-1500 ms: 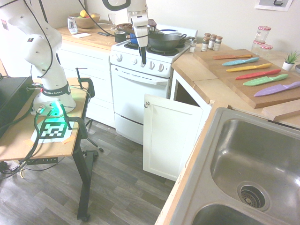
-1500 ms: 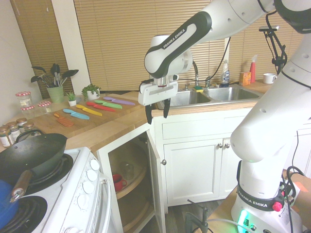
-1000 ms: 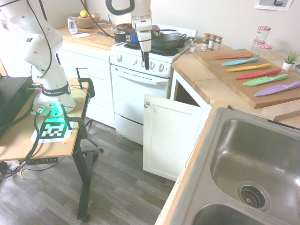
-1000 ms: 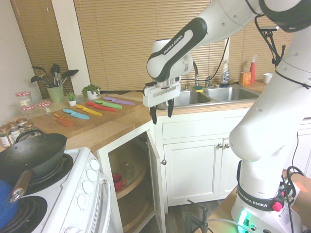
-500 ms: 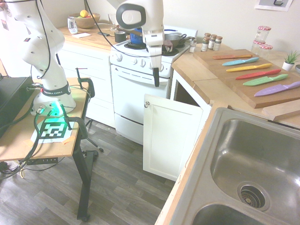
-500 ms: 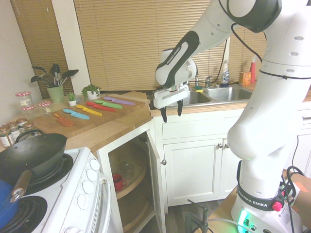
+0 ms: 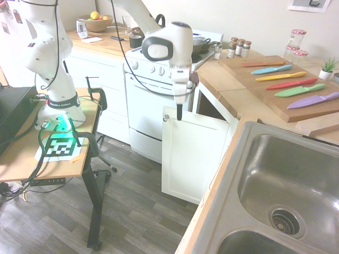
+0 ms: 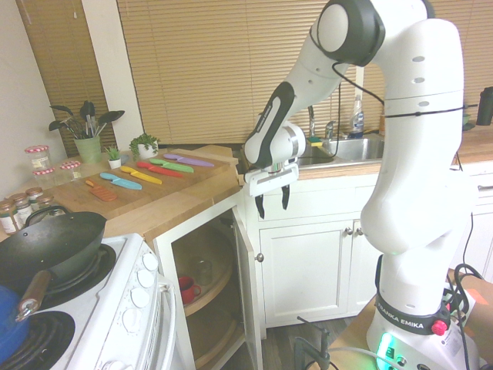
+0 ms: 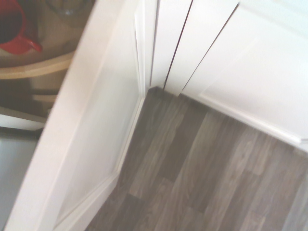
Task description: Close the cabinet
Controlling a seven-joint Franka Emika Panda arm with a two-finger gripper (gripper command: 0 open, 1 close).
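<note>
**Ana:** Wrist view first: we're looking straight down the outer face of the cabinet door (image 9: 96, 125), with wood floor beside it and a red cup (image 9: 14, 29) on the shelf inside. So where's the claw?

**Ben:** First exterior view has the claw (image 7: 179, 112) pointing straight down, tips just above the door's top edge, close to the small round knob (image 7: 166, 117). Second exterior view shows the claw (image 8: 273, 202) spread, nothing between its tips.

**Ana:** And the cabinet (image 7: 192, 153)?

**Ben:** Tucked under the bench corner beside the stove (image 7: 159, 90), its door swung wide into the room. The door panel stands upright, long axis vertical, hinged on the side toward the sink (image 7: 286, 185).

**Ana:** The key relation?

**Ben:** The claw sits on the door's outer, room-facing side near the free edge. My read: drop lower, then push that face toward the opening.
</note>
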